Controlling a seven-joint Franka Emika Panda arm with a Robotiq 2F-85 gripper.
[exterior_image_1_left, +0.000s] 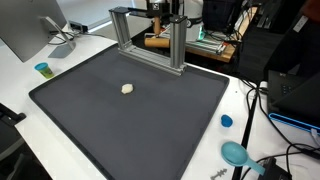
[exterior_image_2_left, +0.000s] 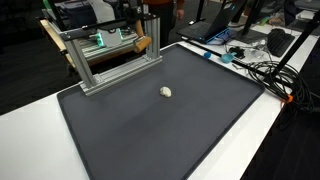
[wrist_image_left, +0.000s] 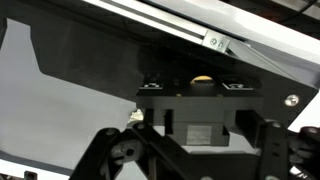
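In the wrist view my gripper (wrist_image_left: 200, 122) points almost straight down with its dark linkages spread wide at the bottom of the picture. A dark box-shaped block (wrist_image_left: 196, 100) with a pale label sits between the fingers; contact with it is not visible. A small yellowish piece (wrist_image_left: 202, 80) shows just beyond the block. An aluminium frame (exterior_image_1_left: 150, 40) (exterior_image_2_left: 108, 55) stands at the far edge of the black mat (exterior_image_1_left: 90, 130) (exterior_image_2_left: 200, 140), and the arm (exterior_image_1_left: 165, 12) is behind it, mostly hidden. A small cream lump (exterior_image_1_left: 127, 88) (exterior_image_2_left: 166, 92) lies alone on the mat.
A blue cup (exterior_image_1_left: 42, 69), a blue cap (exterior_image_1_left: 226, 121) and a teal scoop (exterior_image_1_left: 235, 153) lie on the white table beside the mat. A monitor (exterior_image_1_left: 25, 30) stands at one corner. Cables (exterior_image_2_left: 265, 70) and electronics crowd another side. A wooden handle (exterior_image_2_left: 143, 43) shows beside the frame.
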